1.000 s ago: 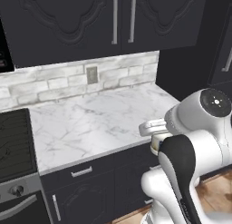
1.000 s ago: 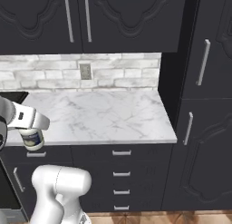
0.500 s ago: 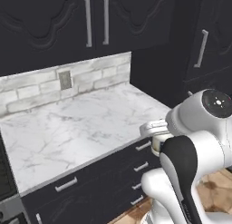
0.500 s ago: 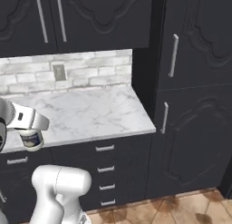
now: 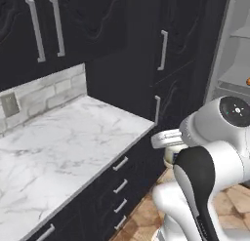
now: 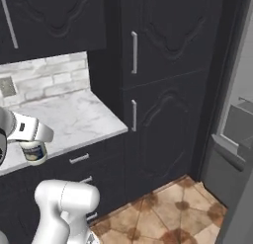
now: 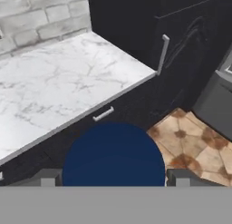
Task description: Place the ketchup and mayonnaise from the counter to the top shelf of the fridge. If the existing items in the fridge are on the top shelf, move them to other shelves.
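Observation:
My gripper [image 7: 114,178] is shut on the mayonnaise [image 7: 113,155], whose dark blue lid sits between the two fingers [image 7: 47,177]. The white jar [image 6: 33,151] hangs under the hand, in front of the counter's edge; it is also partly seen behind the arm [image 5: 171,156]. The white marble counter [image 5: 73,137] [image 6: 74,117] [image 7: 59,87] lies to the left with nothing on it. The grey fridge [image 5: 234,54] stands open at the right edge, with pale shelves. A small orange ball [image 5: 248,81] rests on one of its boards; I cannot tell which. The ketchup is out of view.
Tall dark cupboards [image 6: 158,90] with silver handles stand between the counter and the fridge. The fridge's grey door and bins [image 6: 237,129] jut out at the right. Brown tiled floor [image 6: 168,208] lies below, in front of the drawers [image 5: 119,186].
The whole picture has slid left, so the camera has turned right: the counter has moved off to the left and the fridge has come into view. The jar stays in my gripper.

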